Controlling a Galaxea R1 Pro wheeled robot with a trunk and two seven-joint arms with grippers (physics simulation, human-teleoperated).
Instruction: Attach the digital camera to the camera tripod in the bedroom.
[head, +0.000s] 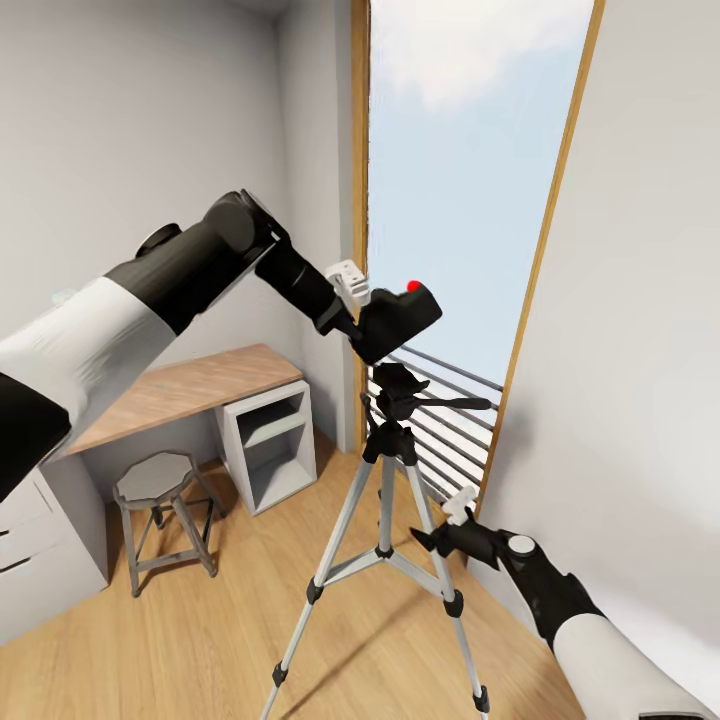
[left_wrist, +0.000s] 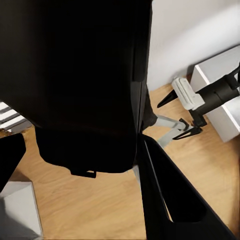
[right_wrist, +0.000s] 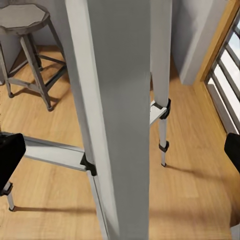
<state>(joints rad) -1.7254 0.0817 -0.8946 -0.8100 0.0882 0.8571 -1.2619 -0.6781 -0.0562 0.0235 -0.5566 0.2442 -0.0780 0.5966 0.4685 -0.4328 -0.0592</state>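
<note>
Close against my left wrist, the digital camera (head: 402, 316) sits clamped in my left gripper (head: 352, 318), tilted, just above the camera tripod (head: 390, 470) and a little to its left, not yet touching the black head (head: 398, 390). To seat it well I should level the body, centre its underside over that head and come straight down slowly, minding the side handle (head: 455, 403) and the window frame (head: 532, 290) close behind the tripod. My right gripper (head: 440, 532) sits spread beside the tripod's right leg (head: 440, 555), holding nothing, with open floor (head: 220, 640) left of the tripod toward the stool (head: 160, 510).
</note>
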